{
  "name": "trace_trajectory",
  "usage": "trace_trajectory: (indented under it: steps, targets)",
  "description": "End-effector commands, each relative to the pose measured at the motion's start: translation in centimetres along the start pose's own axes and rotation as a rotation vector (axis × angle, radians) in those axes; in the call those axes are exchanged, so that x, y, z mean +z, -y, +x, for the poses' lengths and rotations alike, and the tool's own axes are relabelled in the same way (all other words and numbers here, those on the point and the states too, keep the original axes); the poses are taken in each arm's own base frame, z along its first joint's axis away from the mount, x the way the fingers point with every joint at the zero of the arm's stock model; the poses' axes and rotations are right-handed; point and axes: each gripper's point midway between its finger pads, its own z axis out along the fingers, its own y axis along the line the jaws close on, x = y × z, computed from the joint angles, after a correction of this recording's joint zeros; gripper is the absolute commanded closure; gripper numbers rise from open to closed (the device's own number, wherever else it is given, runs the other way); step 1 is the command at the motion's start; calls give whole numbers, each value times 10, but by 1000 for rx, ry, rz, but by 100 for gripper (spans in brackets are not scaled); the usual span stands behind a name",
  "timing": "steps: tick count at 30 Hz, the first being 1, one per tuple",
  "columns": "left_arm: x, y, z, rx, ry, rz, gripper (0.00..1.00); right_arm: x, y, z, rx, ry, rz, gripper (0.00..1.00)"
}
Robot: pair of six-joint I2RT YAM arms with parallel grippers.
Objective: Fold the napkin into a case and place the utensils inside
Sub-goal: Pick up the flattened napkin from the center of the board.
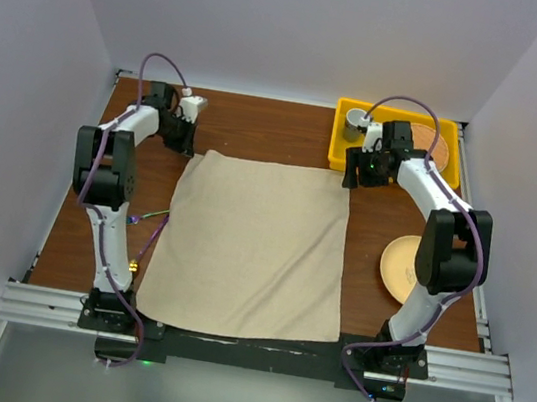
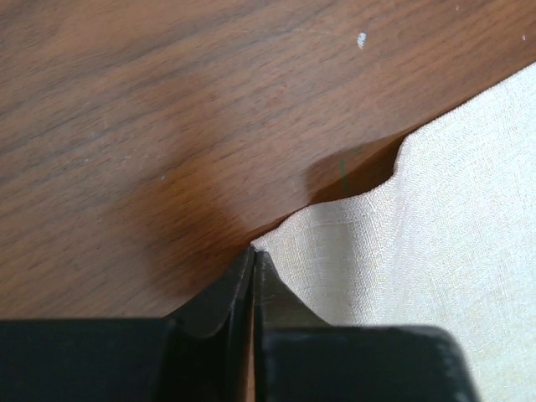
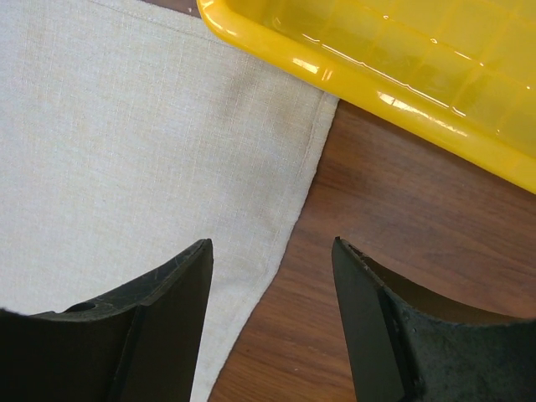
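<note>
Pinching the far-left corner of the soft plain beige cloth napkin (image 1: 251, 249) with the closed left gripper (image 2: 252, 258), seemingly catching only the very tip of the weave. Lying spread flat across the middle of the brown wooden table (image 1: 260, 124), not yet forming a case. Resting just left of the cloth, beside the left arm, the thin iridescent metal utensils (image 1: 153, 212), too small for telling fork from spoon. Hovering with the right gripper (image 3: 272, 244) open, straddling the hem at the far-right corner.

Risking, on lifting, a slip from the shallow left pinch, dropping that corner and skewing the fold. Risking also uneven timing, with one side gripping ahead of the other and dragging the cloth askew.

Crowding the far-right corner, the glossy yellow plastic tray (image 1: 338, 136), just beside the hem and possibly snagging an outer finger. Sitting near the right edge of the cloth, the round peach plate (image 1: 397, 266), partly hidden by the right arm.
</note>
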Motion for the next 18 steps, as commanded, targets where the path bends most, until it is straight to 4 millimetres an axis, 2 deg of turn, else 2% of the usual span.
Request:
trace_trajectory:
  steps: [1, 4, 5, 7, 8, 9, 10, 11, 12, 13, 14, 18]
  targets:
    - [-20, 16, -36, 109, 88, 9, 100, -10, -5, -14, 5, 48, -30, 37]
    - [-43, 24, -50, 150, 135, 2, 100, -11, -5, -12, 9, 51, -33, 37]
    - [-58, 29, -60, 172, 171, -7, 100, -11, -5, -12, 11, 51, -36, 37]
    - [-71, 35, -60, 197, 190, -13, 100, -13, -8, -12, 11, 56, -46, 37]
    - [-89, 41, -69, 227, 233, -25, 100, -13, -8, -12, 12, 58, -48, 37]
    - [-96, 43, -69, 253, 243, -32, 100, -14, -8, -13, 13, 63, -51, 37]
    - [-109, 51, -67, 274, 263, -31, 100, -15, -9, -13, 14, 66, -53, 37]
    - [-114, 54, -66, 289, 275, -37, 100, -15, -9, -13, 14, 67, -56, 37]
    - [-115, 55, -56, 306, 262, -35, 100, -15, -11, -14, 10, 69, -60, 37]
    - [-125, 62, -57, 331, 283, -28, 100, -15, -10, -14, 12, 69, -60, 37]
    - [-123, 75, -51, 358, 262, -1, 100, -15, -11, -14, 10, 70, -63, 37]
    - [-125, 98, -24, 412, 221, 88, 100, -15, -17, -14, 8, 70, -96, 37]
